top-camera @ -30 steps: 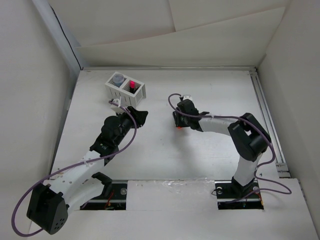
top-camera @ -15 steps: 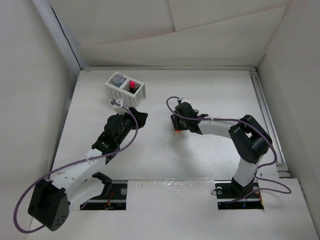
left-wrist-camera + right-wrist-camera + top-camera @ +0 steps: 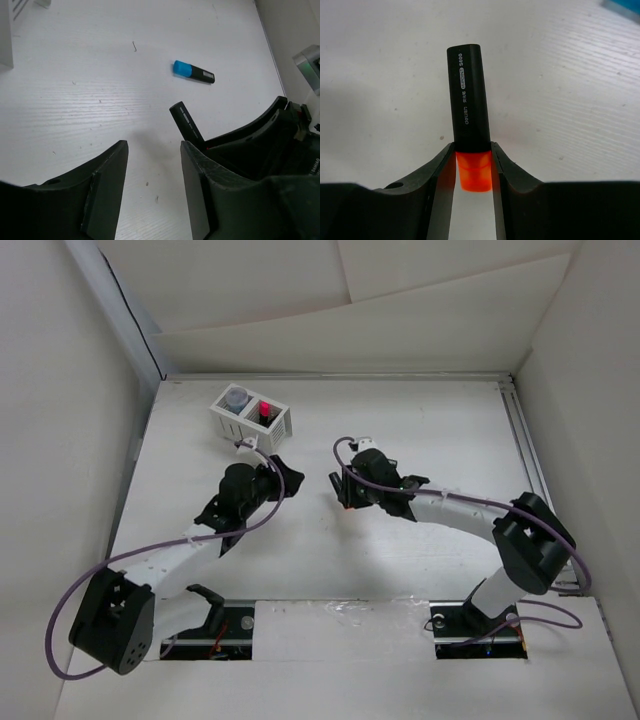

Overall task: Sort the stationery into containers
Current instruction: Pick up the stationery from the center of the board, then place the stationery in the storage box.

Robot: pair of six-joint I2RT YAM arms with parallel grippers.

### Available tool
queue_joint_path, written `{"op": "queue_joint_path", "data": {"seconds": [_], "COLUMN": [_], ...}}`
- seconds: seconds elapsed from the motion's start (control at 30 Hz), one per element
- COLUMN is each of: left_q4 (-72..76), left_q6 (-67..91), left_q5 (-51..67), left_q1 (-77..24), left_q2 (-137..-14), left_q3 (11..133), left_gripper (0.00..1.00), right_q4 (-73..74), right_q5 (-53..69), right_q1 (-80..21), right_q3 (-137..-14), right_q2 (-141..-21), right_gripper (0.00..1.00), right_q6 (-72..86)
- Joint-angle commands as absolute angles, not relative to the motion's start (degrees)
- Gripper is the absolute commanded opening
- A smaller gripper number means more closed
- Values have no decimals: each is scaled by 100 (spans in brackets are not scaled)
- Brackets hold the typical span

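The white mesh organiser box (image 3: 278, 426) stands at the back left; a grey-blue roll (image 3: 236, 397) fills its left compartment and a red-pink marker (image 3: 265, 410) its right. My right gripper (image 3: 338, 490) (image 3: 472, 150) is shut on a black marker (image 3: 468, 95) with an orange cap (image 3: 474, 172), held just above the table. My left gripper (image 3: 288, 480) (image 3: 152, 147) is open and empty, facing that marker (image 3: 186, 122) from close by. A blue-capped marker (image 3: 194, 72) lies on the table beyond; it does not show in the top view.
A corner of the organiser box (image 3: 5, 35) shows at the left wrist view's top left. The two grippers are close together mid-table. Walls enclose the table on the left, back and right; a rail (image 3: 530, 470) runs along the right edge.
My right gripper has moved left with the orange-capped marker. My left gripper has moved down, so the two are nearer each other.
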State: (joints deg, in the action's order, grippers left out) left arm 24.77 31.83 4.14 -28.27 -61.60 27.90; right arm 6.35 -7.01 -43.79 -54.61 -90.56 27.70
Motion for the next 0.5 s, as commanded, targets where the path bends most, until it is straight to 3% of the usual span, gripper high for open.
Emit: {"op": "queue_joint_path", "data": {"seconds": [0.0, 0.17, 0.47], "left_q4": [2909, 3190, 3243], "left_q6": [3278, 3383, 3437], "left_q5": [1027, 1528, 1582], "left_q1": [-2751, -2751, -2751], "left_q2": [-6468, -6916, -7269], "left_q3": [3067, 3129, 3234], "left_gripper": [44, 50, 50], "right_q4": [562, 562, 562], "right_q5": [-475, -308, -123], "right_q1": [-4597, -4921, -5106], "right_q3": [-5687, -5924, -6284], "right_q2": [-8974, -8974, -9026], "right_gripper": [4, 4, 4], "right_q6": [2839, 2892, 2892]}}
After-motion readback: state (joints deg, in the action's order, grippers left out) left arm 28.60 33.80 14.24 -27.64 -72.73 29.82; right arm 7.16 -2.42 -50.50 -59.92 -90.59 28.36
